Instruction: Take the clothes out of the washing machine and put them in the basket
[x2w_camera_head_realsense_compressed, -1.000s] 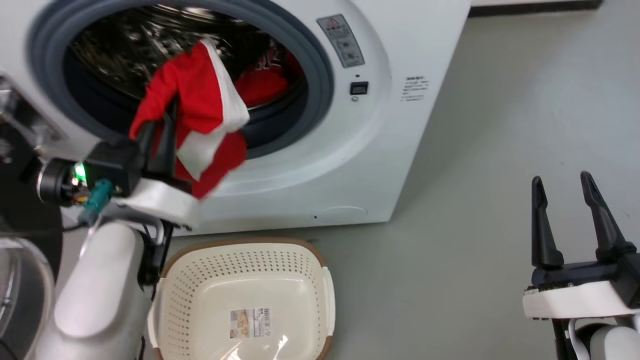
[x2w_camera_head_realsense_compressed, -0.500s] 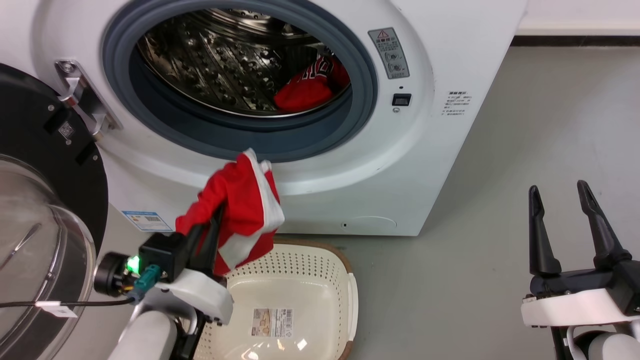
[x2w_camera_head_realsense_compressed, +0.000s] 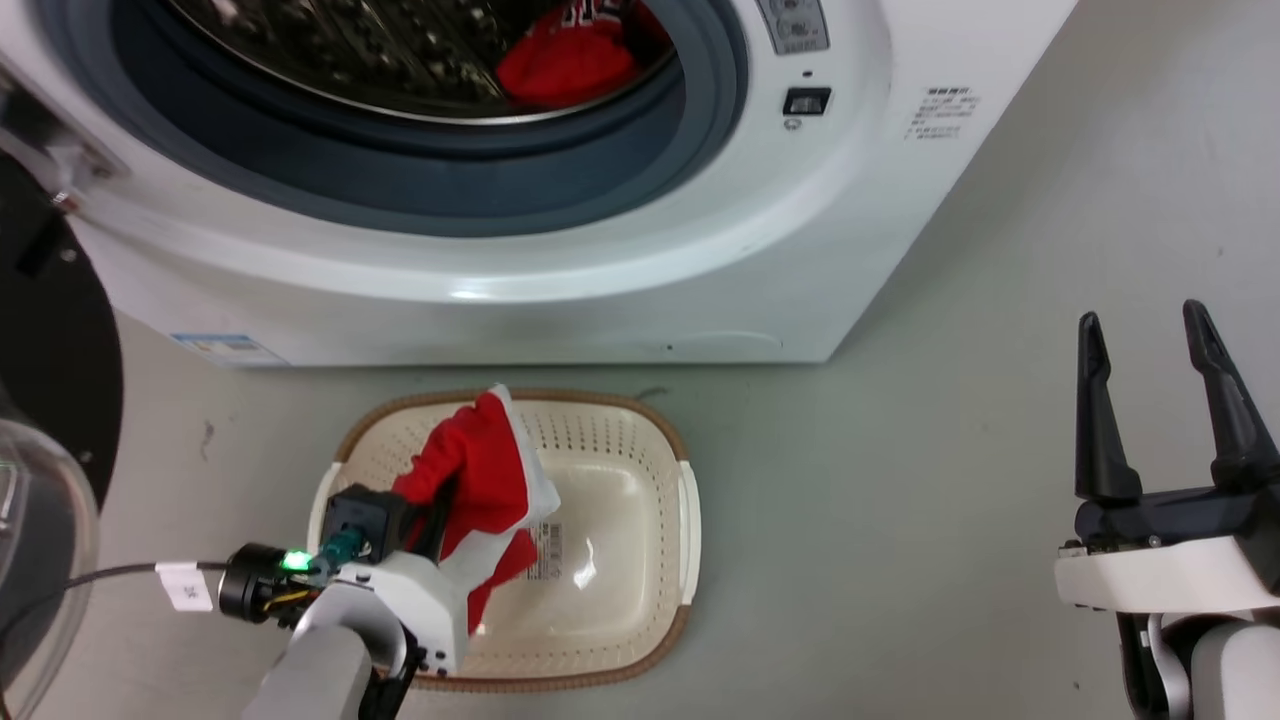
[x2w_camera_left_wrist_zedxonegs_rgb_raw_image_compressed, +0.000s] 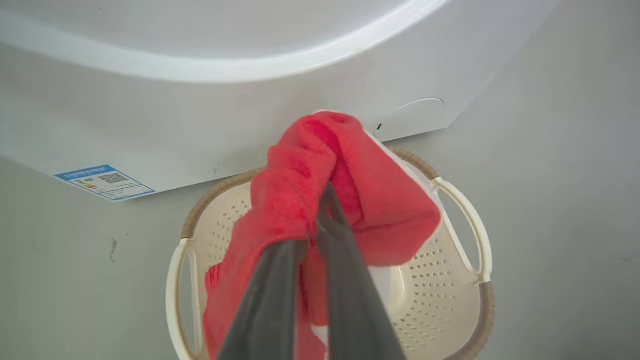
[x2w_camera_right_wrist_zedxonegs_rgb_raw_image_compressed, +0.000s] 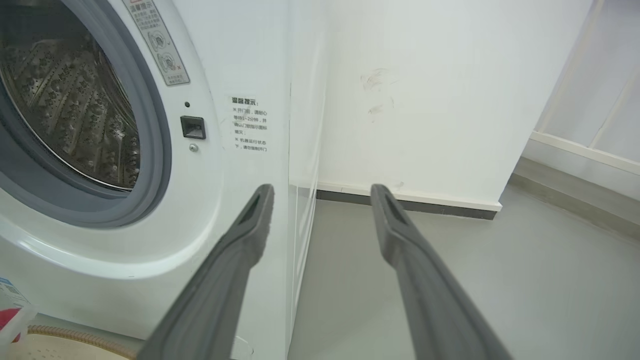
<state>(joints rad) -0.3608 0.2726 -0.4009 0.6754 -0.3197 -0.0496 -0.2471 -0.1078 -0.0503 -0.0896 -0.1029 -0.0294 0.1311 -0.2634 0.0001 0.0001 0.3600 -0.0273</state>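
**Red garment carried down over the basket**

Half a second ago the left gripper (x2w_camera_head_realsense_compressed: 440, 512) held its red garment (x2w_camera_head_realsense_compressed: 478, 468) in front of the washing machine's (x2w_camera_head_realsense_compressed: 600, 300) lower panel, at the basket's (x2w_camera_head_realsense_compressed: 688, 520) far rim. Now gripper and cloth are over the basket's inside, on its left half. The head camera has tipped down as well, so the whole scene has shifted in the picture.

The left jaws are clamped on the garment. In the left wrist view the two dark fingers (x2w_camera_left_wrist_zedxonegs_rgb_raw_image_compressed: 345, 280) meet in a fold of the cloth, which bunches up over the tips and hangs down both sides of them, red with a white band. The basket's perforated wall and base lie directly beneath the jaws. Whether the hanging end touches the base cannot be told. Beyond the fingertips stands the machine's white front, with a blue label (x2w_camera_left_wrist_zedxonegs_rgb_raw_image_compressed: 102, 182) off to the left of them.

A second red piece of the clothes (x2w_camera_head_realsense_compressed: 570, 60) lies in the steel drum, far ahead of and above the left jaws.

The right gripper (x2w_camera_head_realsense_compressed: 1145, 325) is well off to the right over bare grey floor (x2w_camera_head_realsense_compressed: 900, 500), its jaws apart with nothing between them. In the right wrist view the machine's front corner stands beyond its fingertips (x2w_camera_right_wrist_zedxonegs_rgb_raw_image_compressed: 260, 200).
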